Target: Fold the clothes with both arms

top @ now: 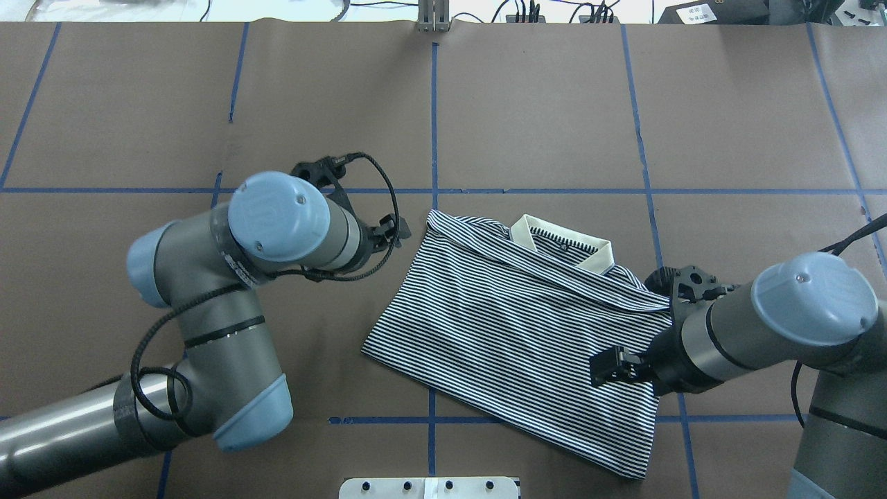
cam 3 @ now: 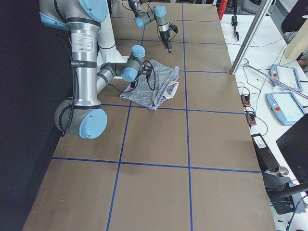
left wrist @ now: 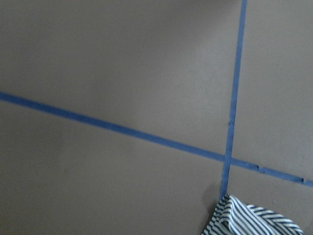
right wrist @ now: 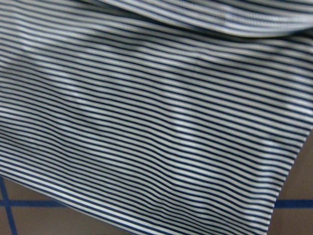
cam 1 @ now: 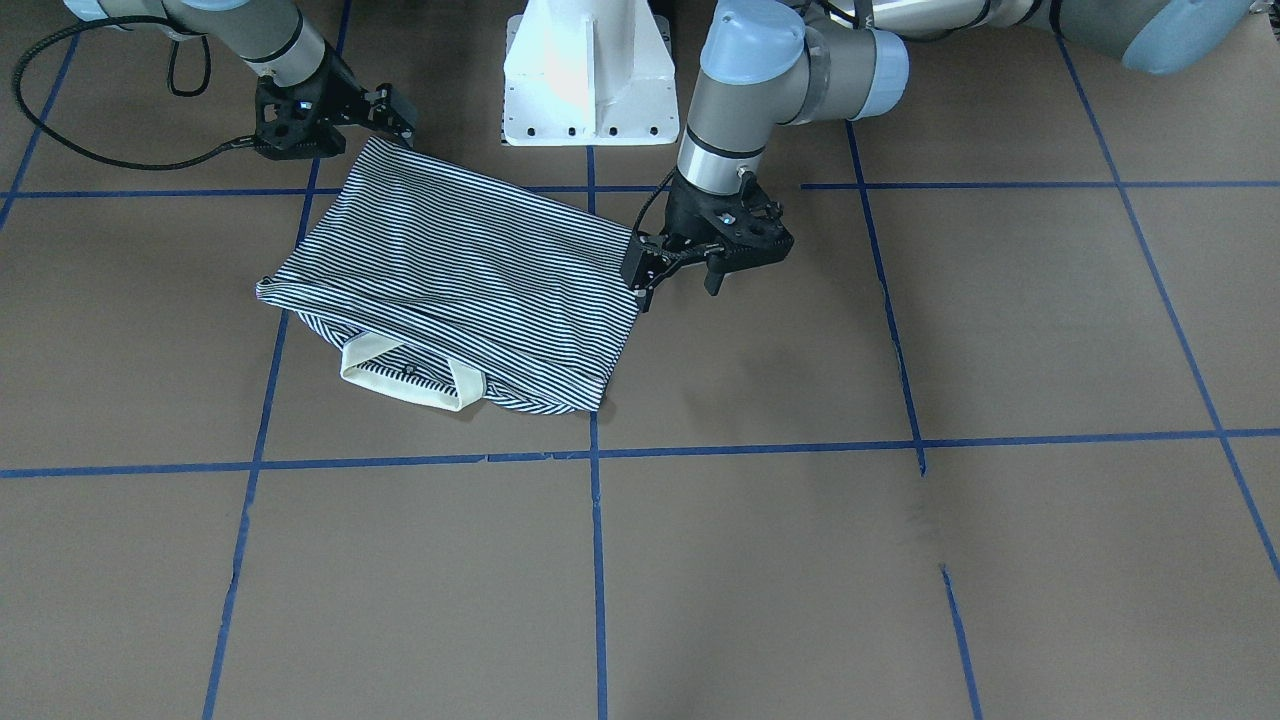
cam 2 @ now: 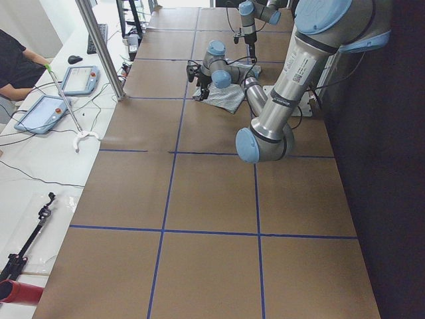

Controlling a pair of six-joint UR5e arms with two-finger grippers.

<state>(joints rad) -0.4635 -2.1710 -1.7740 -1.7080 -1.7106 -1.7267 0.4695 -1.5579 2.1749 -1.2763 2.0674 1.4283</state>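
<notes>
From the front: a polo shirt (cam 1: 460, 270) in thin navy-and-white stripes, folded into a rough four-sided shape and lying flat left of centre. Plain cream collar (cam 1: 400, 378) poking out from under the fold at the edge away from the robot, one small button visible on it. Left gripper (cam 1: 680, 288) at the shirt's corner with jaws spread, nothing between them. Right gripper (cam 1: 395, 108) just beside the opposite corner nearest the robot; its jaws are spread wide open. Under everything, a table (cam 1: 900, 560) covered in brown paper, gridded with blue tape lines (cam 1: 597, 560); white pedestal base (cam 1: 590, 80) at the top.

From overhead: collar on the far side, a folded layer slanting across below it. Right gripper low over the shirt's near right part, left gripper just beside its far left corner and mostly hidden by the wrist. Cables (top: 527, 10) along the far table edge.

From the left end: shirt small and far, both arms bent over it. Alongside, a white bench with teach pendants (cam 2: 80, 78), a metal post (cam 2: 99, 46) and a person's dark sleeve (cam 2: 16, 63).

From the right end: shirt under the near arm's wrist, collar turned toward the bench side.

Left wrist: only a striped corner at the bottom, below a crossing of tape lines.

Right wrist: stripes filling nearly everything, slightly rippled, brown paper and tape at the bottom.
</notes>
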